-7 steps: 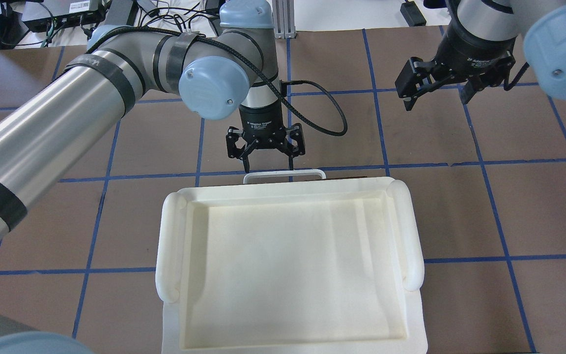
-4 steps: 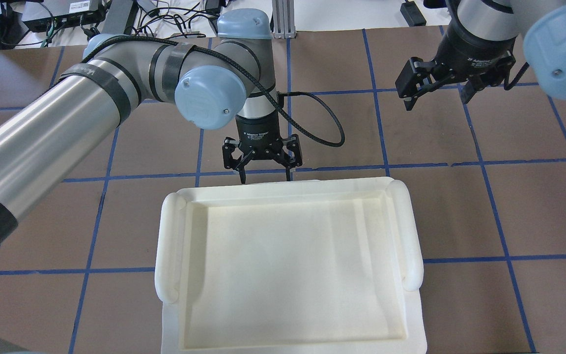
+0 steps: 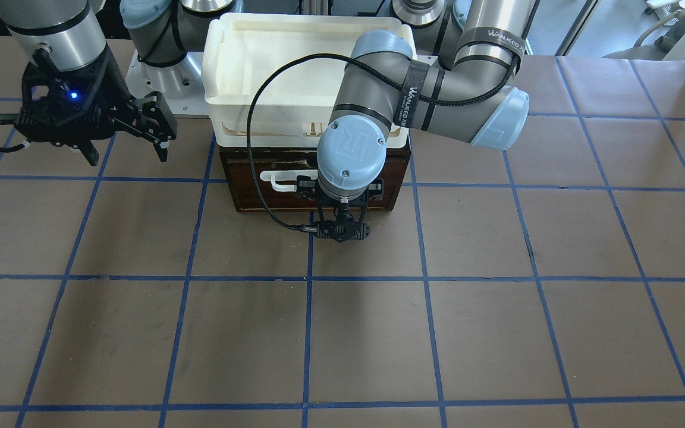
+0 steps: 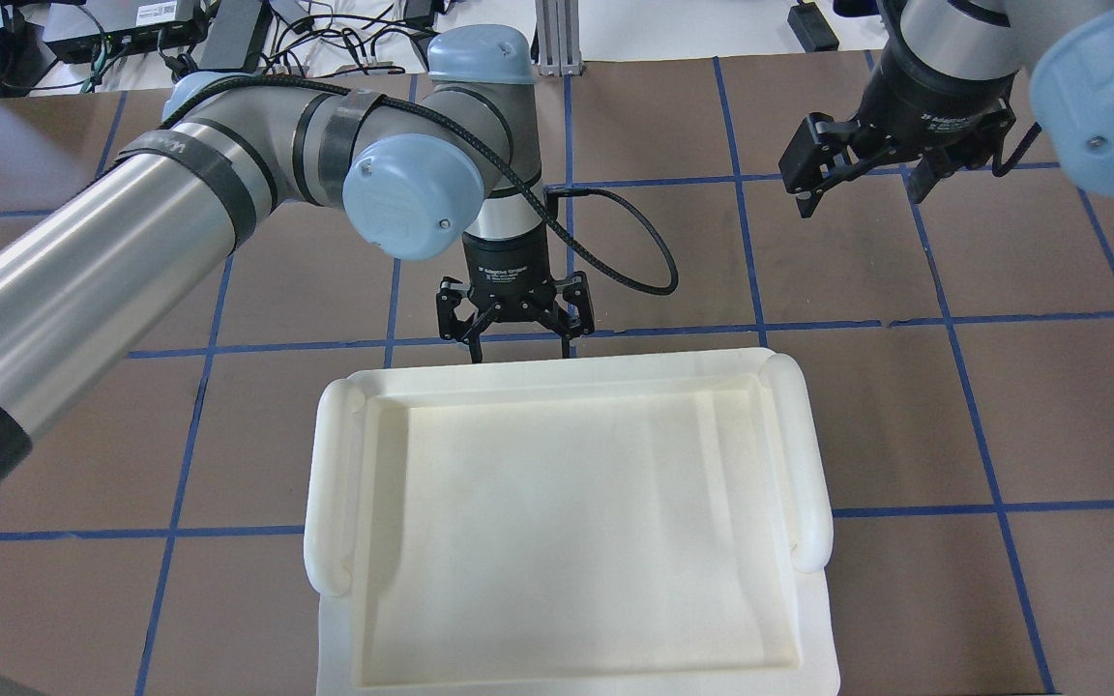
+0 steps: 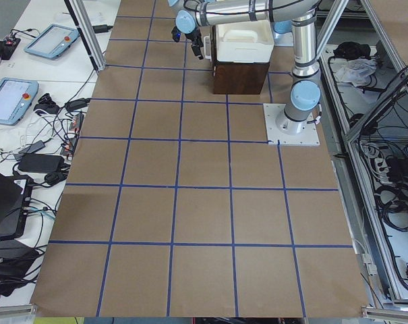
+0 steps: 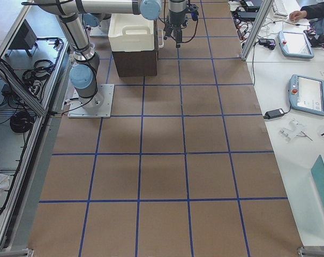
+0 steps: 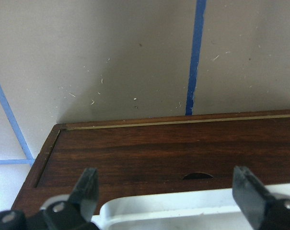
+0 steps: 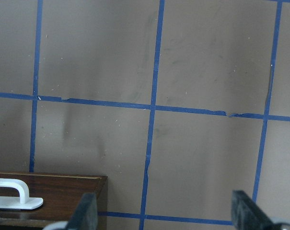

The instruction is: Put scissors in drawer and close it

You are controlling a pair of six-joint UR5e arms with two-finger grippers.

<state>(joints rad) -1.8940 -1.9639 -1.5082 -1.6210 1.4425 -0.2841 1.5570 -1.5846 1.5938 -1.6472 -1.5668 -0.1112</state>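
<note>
The drawer (image 3: 247, 193) sits pushed into its dark brown case, its front (image 7: 159, 153) level with the frame. My left gripper (image 4: 521, 353) is open right at that front. Its fingers (image 7: 87, 187) are just in front of the white bar handle (image 7: 183, 211) without clamping it. In the front-facing view the left wrist covers most of the handle (image 3: 277, 178). My right gripper (image 4: 862, 188) hangs open and empty above the table, off to the drawer's side (image 3: 126, 156). One end of the handle (image 8: 10, 191) shows in the right wrist view. The scissors are out of view.
A white plastic tray (image 4: 567, 372) rests on top of the case and overhangs it, hiding the drawer from overhead. Brown table paper with blue tape lines (image 3: 307, 333) stretches out in front. Tablets and cables lie on side benches (image 5: 15, 101).
The white handle that stuck out past the tray's edge has gone under it. My left gripper moved toward the case with it, still open. The right arm stayed put.
</note>
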